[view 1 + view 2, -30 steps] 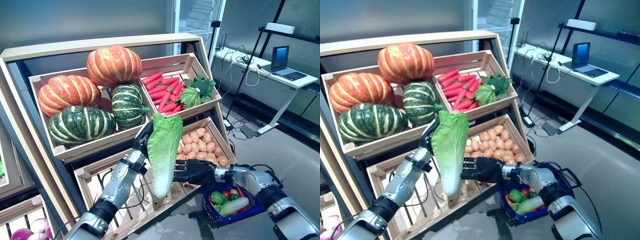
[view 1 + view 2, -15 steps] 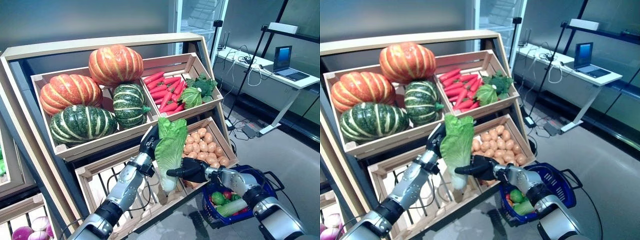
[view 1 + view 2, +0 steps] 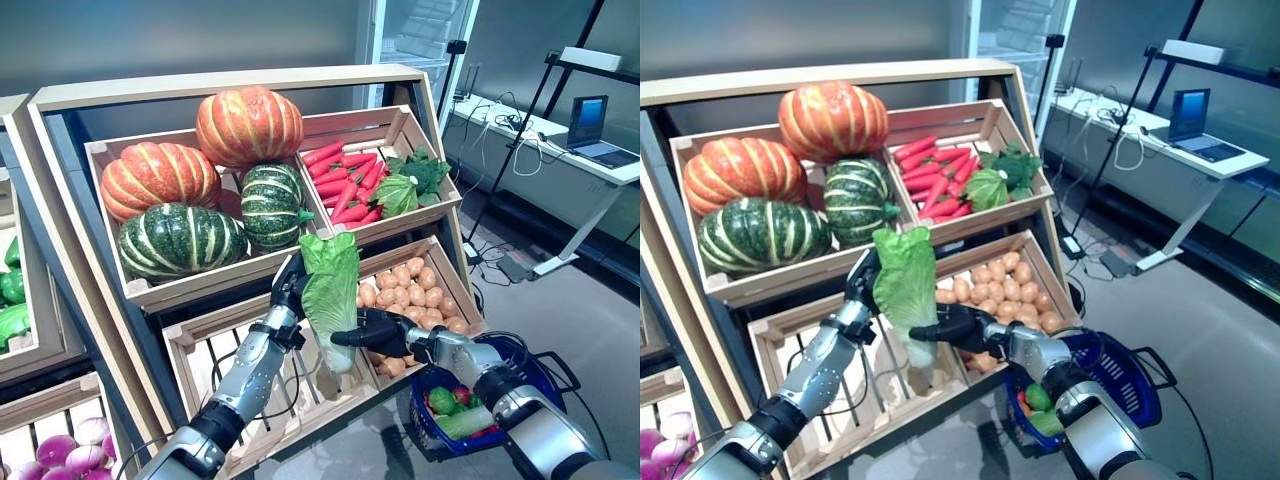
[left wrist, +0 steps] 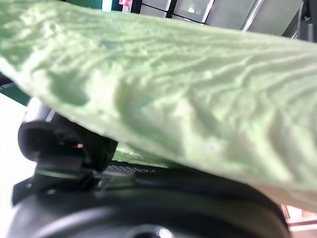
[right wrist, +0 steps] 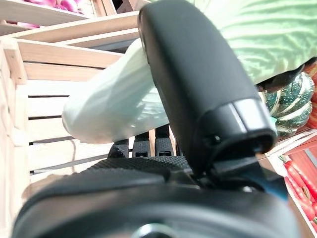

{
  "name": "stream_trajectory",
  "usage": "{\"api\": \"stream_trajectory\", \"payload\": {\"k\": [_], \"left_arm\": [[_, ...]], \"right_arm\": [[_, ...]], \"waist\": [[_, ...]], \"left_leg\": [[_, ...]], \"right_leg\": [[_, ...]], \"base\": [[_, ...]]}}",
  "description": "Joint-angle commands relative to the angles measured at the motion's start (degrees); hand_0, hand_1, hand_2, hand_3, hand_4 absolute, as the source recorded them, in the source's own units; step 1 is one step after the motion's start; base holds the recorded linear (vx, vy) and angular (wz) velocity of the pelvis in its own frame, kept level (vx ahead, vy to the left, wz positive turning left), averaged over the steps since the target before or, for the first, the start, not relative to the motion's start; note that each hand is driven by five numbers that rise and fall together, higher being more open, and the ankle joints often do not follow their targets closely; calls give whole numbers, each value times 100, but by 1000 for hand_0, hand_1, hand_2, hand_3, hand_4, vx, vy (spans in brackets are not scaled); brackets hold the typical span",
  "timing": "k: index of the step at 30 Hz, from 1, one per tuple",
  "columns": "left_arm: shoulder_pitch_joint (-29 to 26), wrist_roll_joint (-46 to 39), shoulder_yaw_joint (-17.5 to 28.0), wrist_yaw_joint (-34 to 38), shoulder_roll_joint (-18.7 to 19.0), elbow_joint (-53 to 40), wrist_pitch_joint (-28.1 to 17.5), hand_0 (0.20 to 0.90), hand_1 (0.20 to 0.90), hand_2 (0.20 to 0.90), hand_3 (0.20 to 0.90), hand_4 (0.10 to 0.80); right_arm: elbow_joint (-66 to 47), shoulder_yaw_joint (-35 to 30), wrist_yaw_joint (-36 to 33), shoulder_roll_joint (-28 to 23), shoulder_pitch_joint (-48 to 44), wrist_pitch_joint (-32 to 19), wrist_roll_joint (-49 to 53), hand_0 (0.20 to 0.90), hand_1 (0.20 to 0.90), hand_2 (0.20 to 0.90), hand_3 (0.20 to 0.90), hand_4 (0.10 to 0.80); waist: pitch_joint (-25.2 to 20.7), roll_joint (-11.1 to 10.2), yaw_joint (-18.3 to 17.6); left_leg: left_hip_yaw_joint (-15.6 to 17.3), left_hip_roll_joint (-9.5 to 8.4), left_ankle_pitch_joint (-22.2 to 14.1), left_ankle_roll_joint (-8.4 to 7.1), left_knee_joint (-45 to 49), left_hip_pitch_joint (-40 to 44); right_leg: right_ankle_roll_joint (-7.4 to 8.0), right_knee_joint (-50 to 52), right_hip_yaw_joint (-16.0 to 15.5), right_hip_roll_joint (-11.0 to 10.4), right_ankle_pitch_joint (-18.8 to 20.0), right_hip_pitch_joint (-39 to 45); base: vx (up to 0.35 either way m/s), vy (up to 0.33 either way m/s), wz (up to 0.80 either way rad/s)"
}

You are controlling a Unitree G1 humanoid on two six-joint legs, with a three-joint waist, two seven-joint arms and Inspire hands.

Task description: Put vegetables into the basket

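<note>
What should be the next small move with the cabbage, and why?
Probably the left hand should let go: the right hand is already closing on the cabbage low down, and the blue basket hangs on the right arm.

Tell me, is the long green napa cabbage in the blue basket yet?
Not yet: cabbage hangs upright over the crate, both hands on it.

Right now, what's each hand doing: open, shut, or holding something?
Left hand: shut on the napa cabbage, gripping its upper leafy part.
Right hand: closing on the same cabbage, lower down near its white stem.
</note>
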Motion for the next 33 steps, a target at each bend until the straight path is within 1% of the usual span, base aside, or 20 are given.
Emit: {"api": "stream_trajectory", "payload": {"k": [1, 4, 5, 6, 7, 8, 15, 16, 19, 22, 25, 27, 29, 33], "left_arm": [[-1127, -16, -639, -469, -810, -1088, -472, 300, 300, 300, 300, 400], [-1054, 32, -629, -315, -741, -1110, -372, 300, 300, 300, 300, 400], [-1022, 29, -615, -323, -710, -1093, -337, 528, 528, 528, 528, 552], [-977, 67, -597, -360, -688, -1078, -327, 686, 686, 686, 686, 657], [-940, 107, -582, -369, -670, -1089, -304, 815, 815, 815, 815, 744], [-898, 185, -557, -363, -645, -1099, -289, 900, 900, 900, 900, 800], [-542, 574, -227, -426, -239, -1138, -87, 900, 900, 900, 900, 800], [-406, 701, -94, -467, -122, -1150, -41, 900, 900, 900, 900, 800], [-140, 979, 142, -498, 106, -1038, -4, 900, 900, 900, 900, 800], [21, 1087, 371, -525, 285, -817, -51, 900, 900, 900, 900, 800], [144, 1243, 619, -521, 440, -551, -82, 900, 900, 900, 900, 800], [281, 1355, 809, -530, 525, -325, -137, 900, 900, 900, 900, 800], [432, 1547, 981, -480, 538, -127, -176, 900, 900, 900, 900, 800], [584, 1894, 1080, -418, 520, 139, -291, 900, 900, 900, 900, 800]], "right_arm": [[813, -456, -1057, 45, -1383, -654, -41, 300, 300, 300, 300, 400], [613, -506, -1070, -47, -1303, -702, 174, 300, 300, 300, 300, 400], [535, -545, -1070, -87, -1265, -733, 184, 300, 300, 300, 300, 400], [434, -578, -1064, -136, -1217, -736, 204, 300, 300, 300, 300, 400], [345, -598, -1092, -168, -1173, -740, 217, 300, 300, 300, 300, 400], [248, -623, -1106, -217, -1113, -751, 226, 300, 300, 300, 300, 400], [-384, -962, -1169, -811, -353, -956, 279, 300, 300, 300, 300, 400], [-523, -1114, -1126, -963, -12, -1078, 207, 300, 300, 300, 300, 400], [-729, -1400, -1208, -1253, 545, -1193, 202, 300, 300, 300, 300, 400], [-674, -1669, -1218, -1440, 872, -1273, 167, 300, 300, 300, 300, 400], [-490, -1932, -1219, -1588, 1151, -1442, 188, 300, 300, 300, 300, 400], [-327, -2211, -1337, -1679, 1368, -1638, 294, 300, 300, 300, 300, 400], [-100, -2525, -1532, -1745, 1532, -1821, 338, 300, 300, 300, 300, 400], [297, -2963, -1819, -1799, 1638, -2040, 445, 300, 300, 300, 300, 400]], "waist": [[-256, -26, 169], [-240, -24, 136], [-237, -23, 122], [-231, -20, 105], [-224, -18, 94], [-218, -16, 82], [-151, -20, -30], [-125, -23, -61], [-68, -40, -138], [-24, -52, -185], [58, -61, -213], [131, -74, -221], [181, -86, -215], [255, -99, -212]], "left_leg": [[421, -295, -1300, 251, 23, 417], [437, -292, -1304, 252, 23, 425], [445, -290, -1307, 254, 23, 426], [460, -287, -1310, 256, 23, 429], [469, -284, -1307, 253, 23, 429], [477, -283, -1306, 251, 23, 427], [593, -256, -1318, 260, 23, 444], [626, -249, -1317, 269, 23, 445], [705, -235, -1300, 289, 23, 438], [770, -227, -1289, 308, 23, 446], [856, -213, -1264, 315, 23, 429], [888, -206, -1260, 320, 23, 429], [910, -202, -1279, 333, 23, 443], [917, -192, -1290, 342, 23, 464]], "right_leg": [[-341, 13, 211, 305, -364, -84], [-338, 13, 254, 315, -357, -89], [-338, 13, 268, 318, -356, -93], [-334, 13, 287, 321, -351, -99], [-334, 13, 297, 324, -347, -102], [-332, 13, 314, 328, -343, -108], [-301, 13, 400, 347, -309, -132], [-291, 13, 424, 352, -292, -145], [-267, 13, 487, 363, -251, -190], [-259, 13, 525, 372, -222, -204], [-257, 13, 530, 370, -191, -241], [-245, 13, 535, 370, -172, -253], [-241, 13, 528, 370, -170, -248], [-235, 13, 547, 380, -164, -239]], "base": [[0, 0, 0], [0, 0, 0], [0, 0, 0], [0, 0, 0], [0, 0, 0], [0, 0, 0], [-2, -3, -3], [-18, -22, -11], [-15, -28, -6], [1, -22, -15], [-14, -16, -18], [-10, -24, -23], [1, -33, -10], [11, -40, -5]]}}
